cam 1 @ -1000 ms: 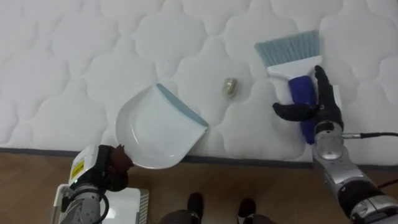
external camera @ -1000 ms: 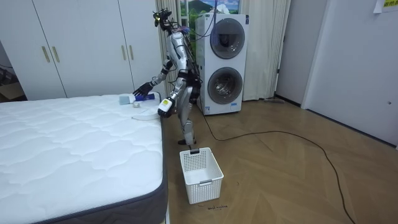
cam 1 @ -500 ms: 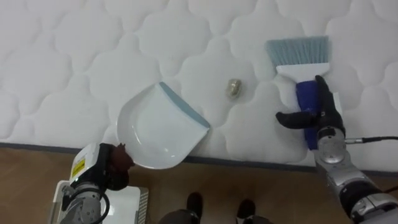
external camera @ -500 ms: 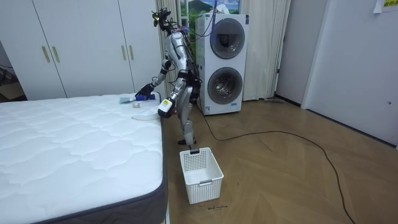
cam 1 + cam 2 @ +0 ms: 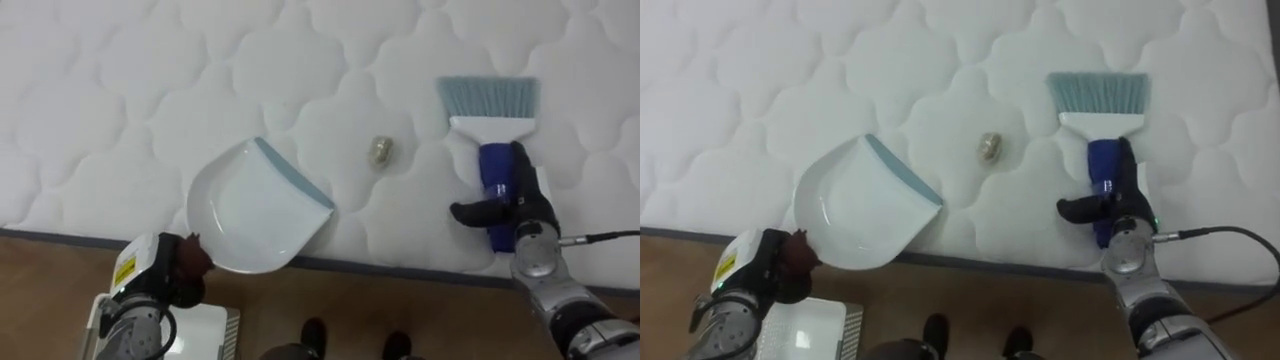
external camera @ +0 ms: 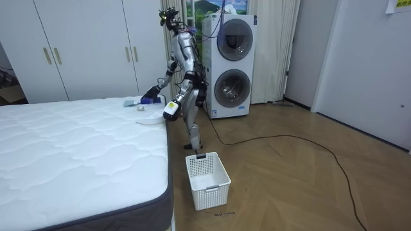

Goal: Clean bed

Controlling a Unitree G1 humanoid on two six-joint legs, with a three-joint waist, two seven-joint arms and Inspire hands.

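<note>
Brush point(image 5: 489, 102) under the open fingers of my right hand point(image 5: 512, 205), dustpan point(image 5: 255, 205) gripped in my left hand point(image 5: 188, 262), its mouth turned to the scrap point(image 5: 379, 151) lying between them on the bed point(image 5: 100, 80), which I judge ready for sweeping in.

I see white wardrobe doors point(image 6: 83, 48) with brass handles along the far wall, behind the quilted bed point(image 6: 77, 160). Two front-loading machines point(image 6: 231, 64) stand stacked below a window point(image 6: 212, 6), with a pale curtain point(image 6: 273, 51) just beside them. The floor point(image 6: 308, 186) is herringbone wood. The wall point(image 6: 366, 58) on the room view's right is plain white.
</note>
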